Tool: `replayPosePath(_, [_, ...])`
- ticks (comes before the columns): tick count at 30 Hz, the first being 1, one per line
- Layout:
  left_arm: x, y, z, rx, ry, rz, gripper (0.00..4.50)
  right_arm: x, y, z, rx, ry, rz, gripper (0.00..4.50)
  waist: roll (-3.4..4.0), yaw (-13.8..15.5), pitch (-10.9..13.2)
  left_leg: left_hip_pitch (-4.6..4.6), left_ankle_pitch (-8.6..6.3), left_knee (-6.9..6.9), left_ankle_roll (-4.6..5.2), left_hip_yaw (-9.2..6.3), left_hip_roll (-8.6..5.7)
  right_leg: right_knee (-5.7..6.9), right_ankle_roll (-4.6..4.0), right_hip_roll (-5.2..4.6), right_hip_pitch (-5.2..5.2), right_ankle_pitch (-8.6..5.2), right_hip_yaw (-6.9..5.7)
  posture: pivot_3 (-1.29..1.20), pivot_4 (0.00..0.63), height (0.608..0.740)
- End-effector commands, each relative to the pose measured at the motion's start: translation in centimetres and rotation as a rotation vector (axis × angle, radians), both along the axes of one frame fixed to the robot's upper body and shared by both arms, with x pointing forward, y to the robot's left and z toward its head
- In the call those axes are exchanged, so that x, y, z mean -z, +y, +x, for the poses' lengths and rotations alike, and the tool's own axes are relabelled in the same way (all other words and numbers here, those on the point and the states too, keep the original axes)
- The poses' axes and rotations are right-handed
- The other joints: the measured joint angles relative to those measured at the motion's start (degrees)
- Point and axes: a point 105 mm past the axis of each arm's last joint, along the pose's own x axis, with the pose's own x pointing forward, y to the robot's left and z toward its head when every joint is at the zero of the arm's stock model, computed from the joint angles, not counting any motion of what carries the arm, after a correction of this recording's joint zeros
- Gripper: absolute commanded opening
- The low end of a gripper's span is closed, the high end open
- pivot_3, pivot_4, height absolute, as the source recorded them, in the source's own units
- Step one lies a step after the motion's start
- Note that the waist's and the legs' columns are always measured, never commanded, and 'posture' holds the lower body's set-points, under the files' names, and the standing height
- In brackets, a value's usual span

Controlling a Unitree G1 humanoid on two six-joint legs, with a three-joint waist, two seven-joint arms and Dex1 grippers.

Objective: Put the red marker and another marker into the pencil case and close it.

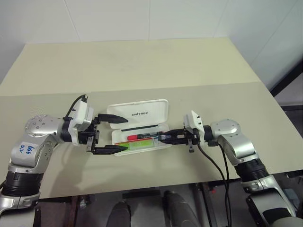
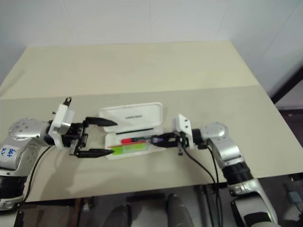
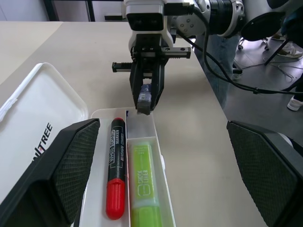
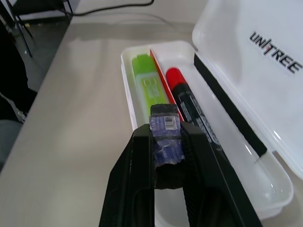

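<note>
Nearest us, the right gripper (image 4: 165, 142) has its jaws clamped on a small blue object (image 4: 165, 135) over one end of the pencil case (image 1: 163, 142). We see the case open on the table (image 1: 142, 71) (lid flat), with the red marker (image 3: 116, 175) and green marker (image 3: 144, 182) side by side inside. The left gripper (image 1: 111, 133), jaws wide apart, flanks the opposite end.

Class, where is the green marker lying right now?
The green marker lies inside the open pencil case at the table's middle, beside the red marker, in the compartment on the robot's side.
</note>
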Motion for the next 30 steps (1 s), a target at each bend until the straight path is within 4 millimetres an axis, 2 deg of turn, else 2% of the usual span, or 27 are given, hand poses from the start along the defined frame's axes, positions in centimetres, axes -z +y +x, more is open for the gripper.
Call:
replayPosePath(1, [-0.8,0.0,-0.4,0.004,-0.054,0.011,4.5,-0.6,0.7,0.3,-0.034,-0.039,0.01,0.39,0.0,-0.07,0.0,0.0,0.0,0.0,0.0,0.0,0.0,0.01,0.0,0.0,-0.01,0.0,0.0,0.0,0.15,0.74])
replayPosePath(11, [-0.9,0.1,-0.4,-0.007,-0.065,0.012,4.5,-0.2,1.6,0.7,-0.076,-0.031,-0.003,0.39,0.0,-0.02,0.0,0.0,0.0,0.0,0.0,0.0,0.0,0.05,-0.01,0.0,-0.02,-0.01,0.0,0.0,0.15,0.74])
replayPosePath(22, [-1.1,0.2,-0.3,-0.015,-0.073,0.013,4.5,0.3,1.6,0.3,-0.087,-0.007,-0.006,0.39,0.0,-0.02,0.0,0.0,0.0,0.0,0.0,0.0,0.0,0.05,-0.01,0.0,-0.02,-0.01,0.0,0.0,0.15,0.74])
replayPosePath(27, [-1.2,0.1,-0.2,-0.011,-0.077,0.017,4.5,0.4,1.1,0.5,-0.083,0.003,-0.016,1.99,0.0,-0.01,0.0,-0.01,0.0,0.0,0.0,0.0,0.0,0.05,-0.02,0.0,-0.02,-0.01,0.0,0.0,0.15,0.74])
replayPosePath(30, [-1.3,0.1,-0.2,-0.01,-0.079,0.018,4.5,0.2,1.1,0.7,-0.076,-0.022,-0.019,3.14,0.0,-0.02,0.0,0.0,0.0,0.0,0.0,0.0,0.0,0.06,-0.02,0.0,-0.02,-0.01,0.0,0.0,0.15,0.74])
